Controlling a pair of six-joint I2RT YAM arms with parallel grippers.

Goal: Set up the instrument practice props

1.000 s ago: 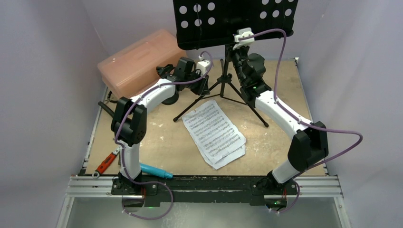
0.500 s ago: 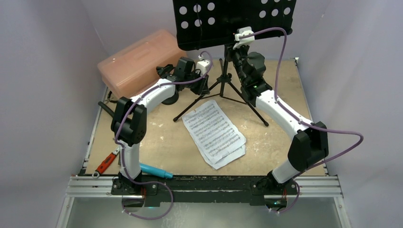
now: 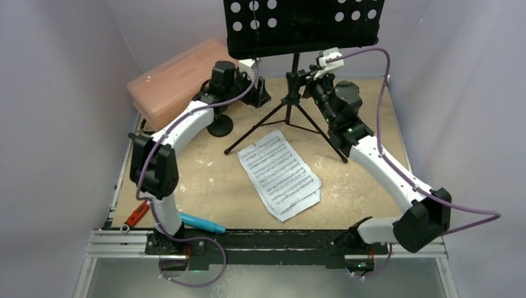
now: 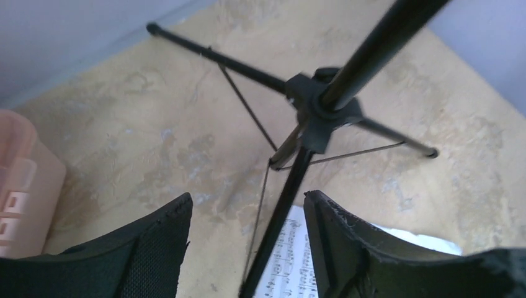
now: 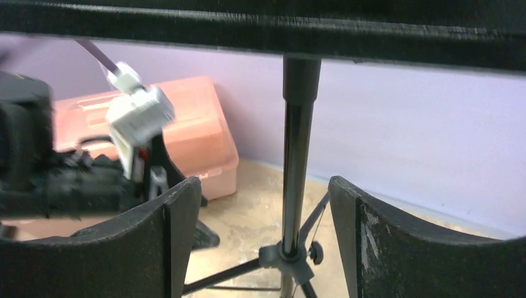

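Left of the music stand [image 3: 304,37], the mic stand [image 3: 219,127] stands bare beside the pink box [image 3: 177,77]. The microphone [image 3: 198,222] lies well apart at the table's [image 3: 217,180] near edge.

Your left end effector [image 4: 248,205] is open and grasps nothing; a tripod leg runs between its fingers, close to one. The sheets [image 3: 279,174] lie flat in front of the music stand. Your right end effector [image 5: 263,183] is likewise open, straddling the pole without contact.

Risks, in my judgement:
- A careless sideways pull by either arm could clip the leg or pole and topple the music stand.
- The right wrist cable [image 3: 384,62] passes the desk edge and may snag.

The sheets show printed notation only. No title, brand or label can be read.
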